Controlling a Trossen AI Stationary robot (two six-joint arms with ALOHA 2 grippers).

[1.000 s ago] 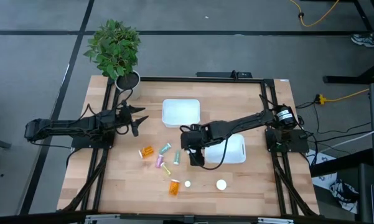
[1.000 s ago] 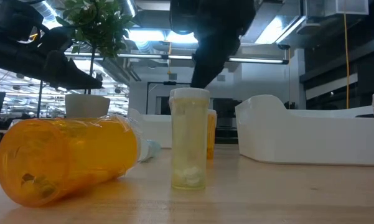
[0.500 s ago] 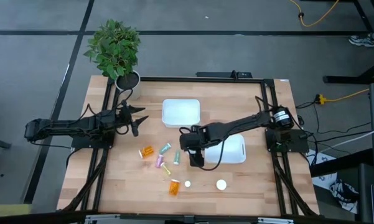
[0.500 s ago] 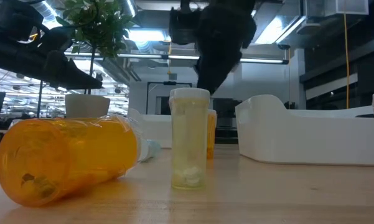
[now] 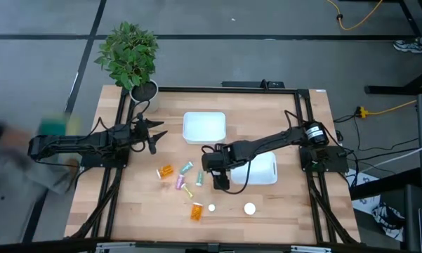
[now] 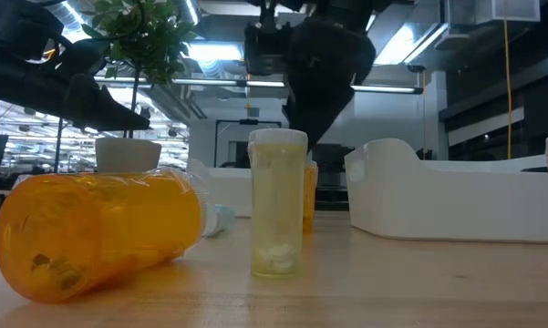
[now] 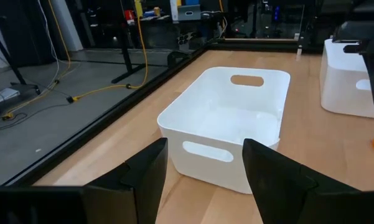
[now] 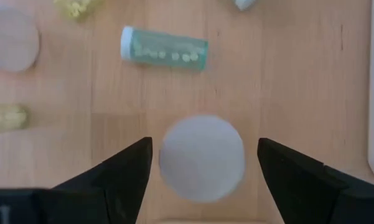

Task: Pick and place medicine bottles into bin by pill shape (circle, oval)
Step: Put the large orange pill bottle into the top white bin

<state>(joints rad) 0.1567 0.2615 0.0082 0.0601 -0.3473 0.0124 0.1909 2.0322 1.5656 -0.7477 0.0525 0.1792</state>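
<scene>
We count two white bins [image 5: 204, 127] and nine bottles. Both grippers, left [image 5: 156, 135] and right [image 5: 221, 183], stand apart, holding nothing.

A wooden table [image 5: 267, 112] carries two white bins [image 5: 204, 127] — one at twelve o'clock, one toward three — with small medicine bottles [image 5: 166, 171] scattered from centre toward six.
</scene>
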